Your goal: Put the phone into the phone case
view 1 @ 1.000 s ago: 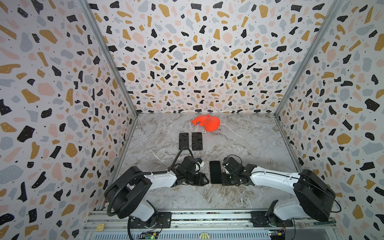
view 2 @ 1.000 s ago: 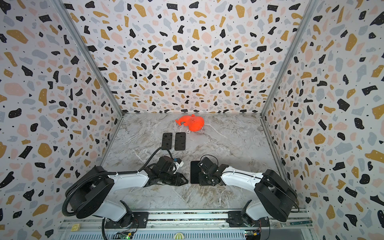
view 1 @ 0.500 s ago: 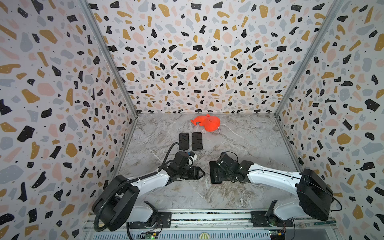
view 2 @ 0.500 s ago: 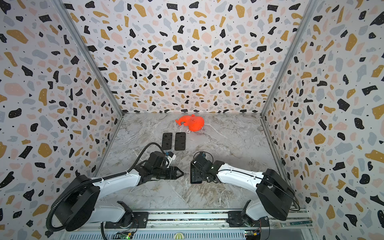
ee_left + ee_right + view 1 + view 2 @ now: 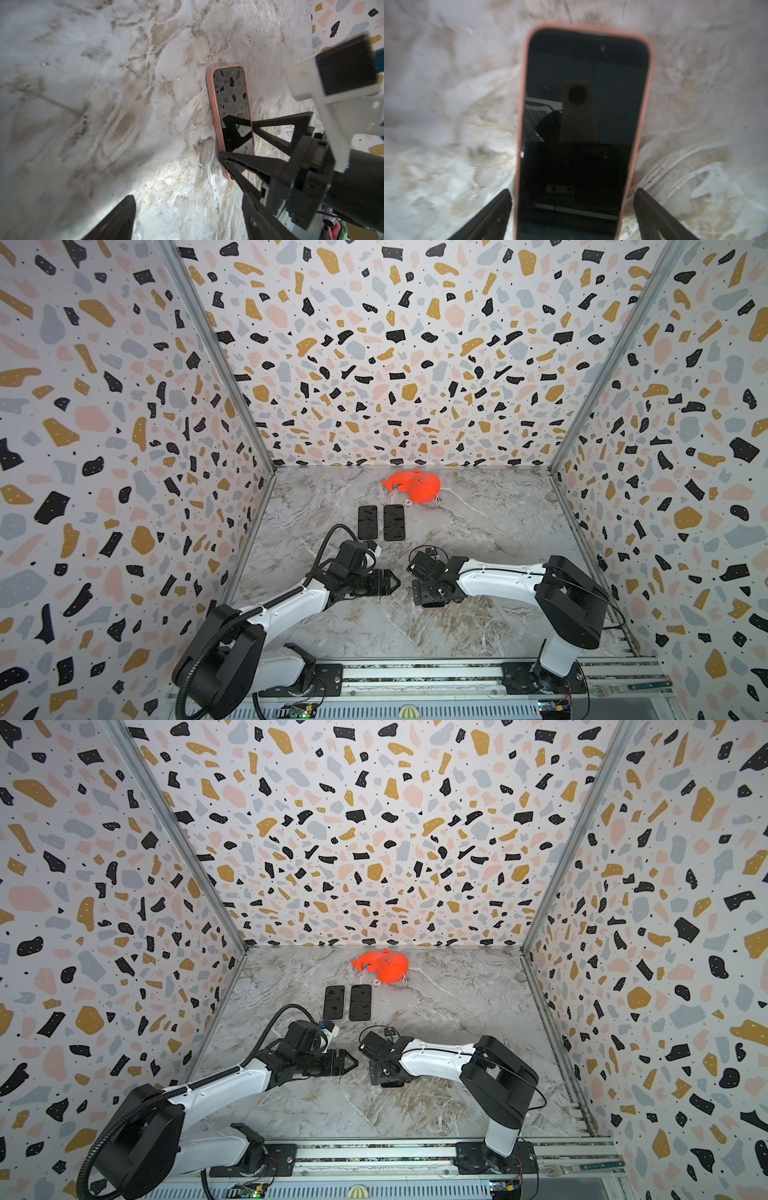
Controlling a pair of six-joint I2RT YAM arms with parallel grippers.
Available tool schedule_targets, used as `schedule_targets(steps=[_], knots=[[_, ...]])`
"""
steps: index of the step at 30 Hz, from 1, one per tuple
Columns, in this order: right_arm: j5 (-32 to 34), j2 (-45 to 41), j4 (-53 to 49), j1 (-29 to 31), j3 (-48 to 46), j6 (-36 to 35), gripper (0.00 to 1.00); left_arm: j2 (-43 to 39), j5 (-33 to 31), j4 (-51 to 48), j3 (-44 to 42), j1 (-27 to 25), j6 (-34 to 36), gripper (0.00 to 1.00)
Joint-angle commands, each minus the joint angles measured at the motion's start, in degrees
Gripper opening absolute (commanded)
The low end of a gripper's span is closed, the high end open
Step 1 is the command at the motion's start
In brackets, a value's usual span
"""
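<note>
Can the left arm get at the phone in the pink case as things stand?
Probably yes. The left gripper is open and beside the cased phone, nothing lying between them. The right gripper, open, straddles one end, so only the other end looks free.

No readable text, label, brand or number anywhere, not even on the phone (image 5: 579, 124)
</note>
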Motion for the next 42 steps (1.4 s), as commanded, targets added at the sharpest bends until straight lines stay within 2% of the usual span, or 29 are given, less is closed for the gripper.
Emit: schedule_targets(steps=[1, 5, 10, 19, 27, 31, 34, 38, 42], knots=[[0.83, 1.85, -3.88, 0.45, 0.86, 1.53, 0.93, -0.69, 0.67, 0.18, -0.09, 0.35, 0.89, 0.82], [1.76, 4.20, -5.22, 0.23, 2.29, 1.83, 0.80, -1.10, 0.86, 0.17, -0.13, 0.44, 0.81, 0.82], [2.07, 3.92, -5.21, -0.83, 2.29, 1.48, 0.69, -1.13, 0.95, 0.05, 0.21, 0.78, 0.85, 0.81], [1.72, -0.09, -3.41, -6.50, 4.11, -3.53, 0.56, 0.05, 2.26, -1.58, 3.47, 3.58, 2.19, 0.81], [0.81, 5.89, -3.10, -15.41, 15.84, -13.60, 0.53, 4.44, -0.04, -5.11, 12.77, 5.03, 5.24, 0.81], [-0.56, 12.09, -3.75, -18.88, 25.13, -18.54, 0.52, 8.69, 0.63, -9.22, 19.90, 10.43, 8.65, 0.81], [-2.49, 16.38, -3.89, -20.91, 31.34, -20.86, 0.52, 12.54, 0.76, -11.90, 24.98, 12.13, 10.08, 0.81], [-4.40, 22.31, -5.44, -22.69, 39.56, -23.21, 0.51, 15.20, 1.73, -8.97, 25.59, 12.14, 7.46, 0.81], [-5.42, 26.56, -6.69, -23.31, 45.43, -24.57, 0.51, 16.37, 0.43, -9.74, 26.04, 12.16, 7.96, 0.82]])
